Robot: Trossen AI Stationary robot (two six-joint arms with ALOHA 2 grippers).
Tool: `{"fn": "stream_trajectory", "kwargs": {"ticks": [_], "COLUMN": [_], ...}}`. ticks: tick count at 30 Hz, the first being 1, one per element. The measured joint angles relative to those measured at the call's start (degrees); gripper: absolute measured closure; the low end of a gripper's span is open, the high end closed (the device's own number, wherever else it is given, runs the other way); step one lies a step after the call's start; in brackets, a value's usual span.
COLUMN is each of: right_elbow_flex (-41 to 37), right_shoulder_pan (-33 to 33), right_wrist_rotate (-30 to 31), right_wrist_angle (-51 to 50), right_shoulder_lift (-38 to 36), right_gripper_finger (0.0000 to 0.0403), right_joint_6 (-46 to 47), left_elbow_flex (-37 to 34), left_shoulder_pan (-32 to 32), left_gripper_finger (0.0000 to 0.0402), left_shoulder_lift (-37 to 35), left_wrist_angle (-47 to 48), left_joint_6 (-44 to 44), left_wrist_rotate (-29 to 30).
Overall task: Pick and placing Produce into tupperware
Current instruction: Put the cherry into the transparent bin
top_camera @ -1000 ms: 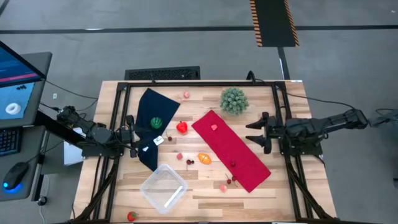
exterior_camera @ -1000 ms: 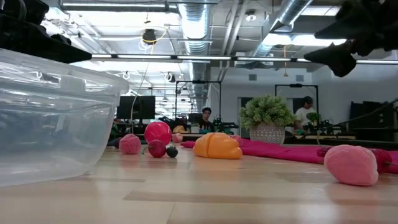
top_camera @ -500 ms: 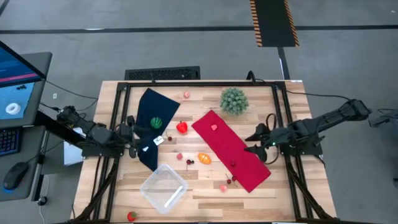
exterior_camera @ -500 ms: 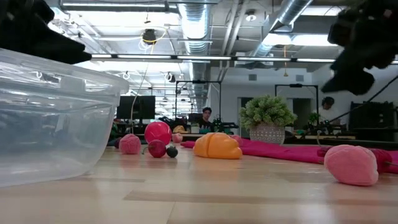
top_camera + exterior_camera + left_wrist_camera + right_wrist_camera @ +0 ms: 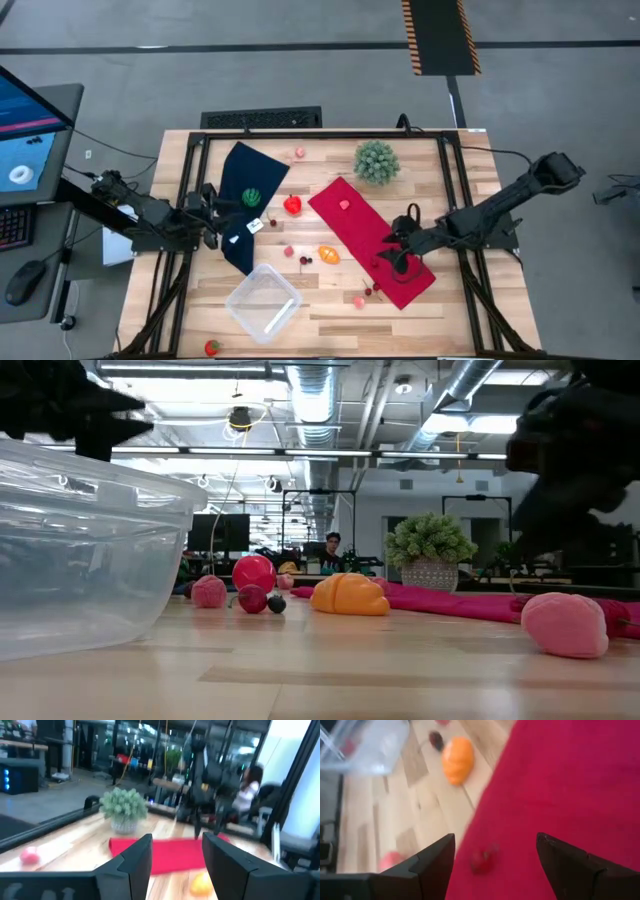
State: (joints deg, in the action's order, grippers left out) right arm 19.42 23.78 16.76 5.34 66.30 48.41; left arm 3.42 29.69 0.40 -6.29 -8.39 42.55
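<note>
desk: pale wooden desk (image 5: 330, 300) | box: clear shallow plastic tupperware (image 5: 263, 301) well apart from right pincer (image 5: 397, 255), empty | target: small red berry (image 5: 481, 860) on long red cloth (image 5: 372, 243), just ahead between wide-open fingers | advice: descend centred, close gently | left pincer (image 5: 212, 222): part-open, rising, far off

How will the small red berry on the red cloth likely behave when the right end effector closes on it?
The small red berry looks rounded, so it may roll away. The red cloth beneath it could bunch under the fingertips. The right end effector is open above it, so a centered close seems feasible.
</note>
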Motion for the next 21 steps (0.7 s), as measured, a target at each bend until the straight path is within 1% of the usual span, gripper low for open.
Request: {"fn": "stream_trajectory", "kwargs": {"ticks": [2,4,7,11,21], "right_elbow_flex": [0.02,0.02,0.0,0.0,0.0], "right_shoulder_pan": [-0.65,-1.15,-1.8,-1.68,2.07], "right_wrist_rotate": [0.05,0.02,-0.02,-0.33,-0.13], "right_wrist_angle": [3.49,4.52,4.47,4.54,5.6], "right_shoulder_lift": [2.35,4.12,6.32,8.04,8.01], "right_gripper_finger": [0.0101,0.0101,0.0101,0.0101,0.0102], "right_joint_6": [-0.2,0.12,1.38,3.74,8.77], "left_elbow_flex": [0.13,0.14,0.12,0.15,0.15], "left_shoulder_pan": [0.0,-0.02,-0.04,-0.07,-0.07], "left_gripper_finger": [0.0239,0.0239,0.0239,0.0239,0.0239], "left_shoulder_lift": [-0.06,-0.05,-0.06,-0.02,-0.02], "left_wrist_angle": [-4.81,-6.28,-9.21,-9.36,-9.72], "left_joint_6": [3.78,4.62,8.34,9.38,9.67], "left_wrist_rotate": [-0.63,-3.14,-3.64,-3.28,-3.19]}}
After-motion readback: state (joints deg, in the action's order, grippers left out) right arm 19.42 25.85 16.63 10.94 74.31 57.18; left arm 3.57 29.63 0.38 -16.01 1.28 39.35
